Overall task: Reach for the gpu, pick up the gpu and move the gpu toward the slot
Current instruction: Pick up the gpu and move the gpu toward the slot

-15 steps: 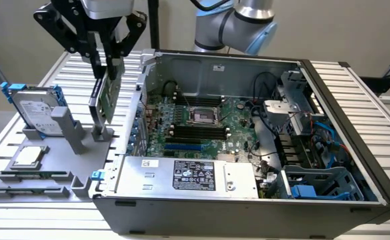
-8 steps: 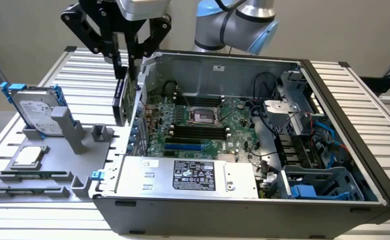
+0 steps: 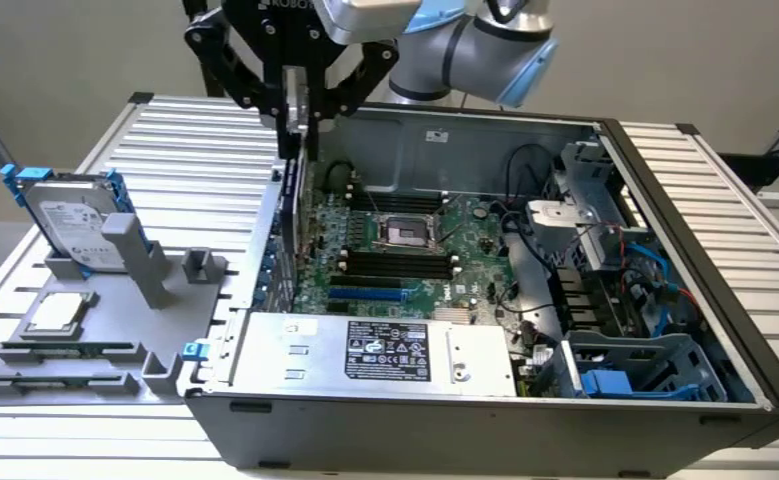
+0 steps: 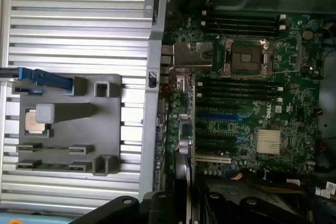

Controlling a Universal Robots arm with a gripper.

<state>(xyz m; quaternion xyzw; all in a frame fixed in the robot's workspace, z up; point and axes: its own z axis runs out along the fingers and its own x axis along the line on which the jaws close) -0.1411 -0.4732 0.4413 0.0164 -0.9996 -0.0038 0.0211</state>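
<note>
My gripper (image 3: 298,112) hangs over the left side of the open computer case (image 3: 709,300), shut on the gpu (image 3: 296,160). The card hangs on edge, thin and dark, straight down from the fingers beside the case's left wall and above the motherboard (image 3: 416,250). In the wrist view the gpu (image 4: 182,156) runs edge-on from between my black fingers (image 4: 123,207) toward its silver end bracket (image 4: 191,56). The blue expansion slot (image 3: 362,295) (image 4: 212,115) and a white slot (image 4: 212,158) lie just beside the card's line.
A grey holder (image 3: 162,365) on the ribbed table at the exterior view's left carries a hard drive with blue rails (image 3: 76,220) and a square processor chip (image 3: 58,312). Inside the case are the power supply (image 3: 376,350), the CPU socket (image 3: 409,232) and cables (image 3: 536,290).
</note>
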